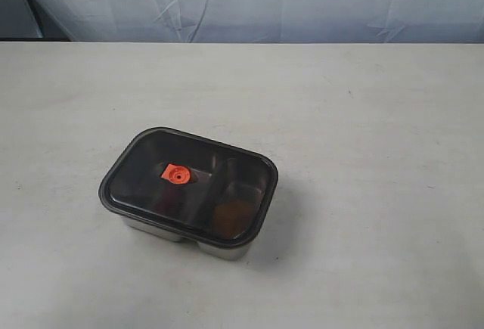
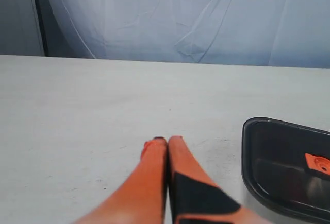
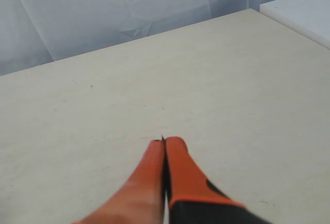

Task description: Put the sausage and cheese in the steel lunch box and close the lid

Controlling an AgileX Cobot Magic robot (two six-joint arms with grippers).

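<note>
Lid (image 1: 189, 181) seated on lunch box (image 1: 219, 249). L gripper (image 2: 167, 140): jaws pressed together, empty, near box, not touching. R gripper (image 3: 164, 141): same, over table (image 3: 103, 80).

On your left gripper (image 2: 167, 140) you see two long orange fingers (image 2: 152, 183) that taper to rounded tips. One of them carries a black angular panel (image 2: 198, 195) on its upper face, and the tips show a thin dark edge. Your right gripper (image 3: 164, 141) looks much the same, with smooth orange fingers (image 3: 147, 183), narrow at the tip, and a black section (image 3: 216, 213) at one finger's base.
</note>
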